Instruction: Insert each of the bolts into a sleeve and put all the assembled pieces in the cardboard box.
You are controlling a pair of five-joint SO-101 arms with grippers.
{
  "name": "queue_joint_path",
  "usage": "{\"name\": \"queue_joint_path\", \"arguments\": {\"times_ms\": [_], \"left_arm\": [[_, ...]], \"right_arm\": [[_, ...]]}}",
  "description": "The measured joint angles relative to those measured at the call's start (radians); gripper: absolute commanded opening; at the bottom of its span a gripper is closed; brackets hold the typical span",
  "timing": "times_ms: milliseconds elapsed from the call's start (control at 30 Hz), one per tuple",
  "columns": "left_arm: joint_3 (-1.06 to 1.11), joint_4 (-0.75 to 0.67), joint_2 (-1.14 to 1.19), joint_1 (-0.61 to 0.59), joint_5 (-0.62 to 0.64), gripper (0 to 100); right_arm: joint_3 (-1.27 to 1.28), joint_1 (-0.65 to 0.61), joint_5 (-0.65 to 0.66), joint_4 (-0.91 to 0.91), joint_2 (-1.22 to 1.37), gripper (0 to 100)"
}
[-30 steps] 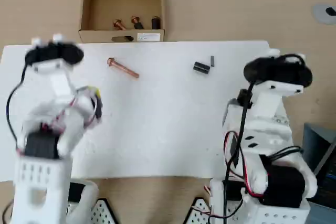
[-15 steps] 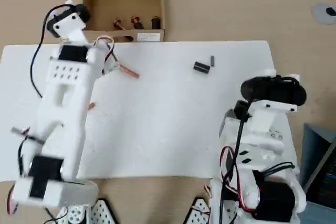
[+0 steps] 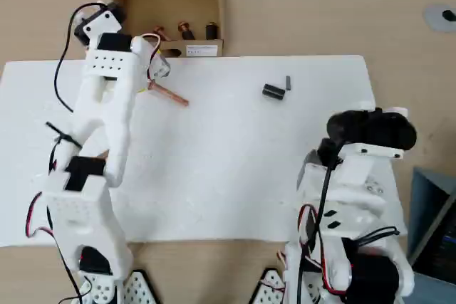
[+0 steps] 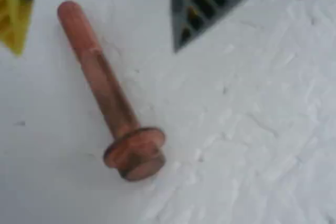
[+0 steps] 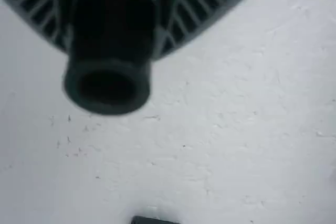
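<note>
Two left fingers (image 4: pixel 210 3) wide apart, straddling bolt (image 4: pixel 110 98).

Coppery metal bolt (image 4: pixel 113 103), matt black sleeve (image 5: pixel 107 72), rough white mat (image 3: pixel 235 169)

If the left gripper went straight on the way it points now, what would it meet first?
Most likely the copper-coloured flanged bolt lying on the white foam sheet: the left gripper points down at it, jaws open either side of its shank. Depth is hard to judge.
</note>
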Motion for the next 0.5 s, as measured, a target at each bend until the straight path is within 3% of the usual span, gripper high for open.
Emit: {"name": "queue_joint_path", "arguments": {"times_ms": [500], "left_arm": [[-0.238,0.044,0.290,0.000,0.000,20]], "right_arm": [[0.000,0.000,0.000,0.000,0.000,0.9]]}}
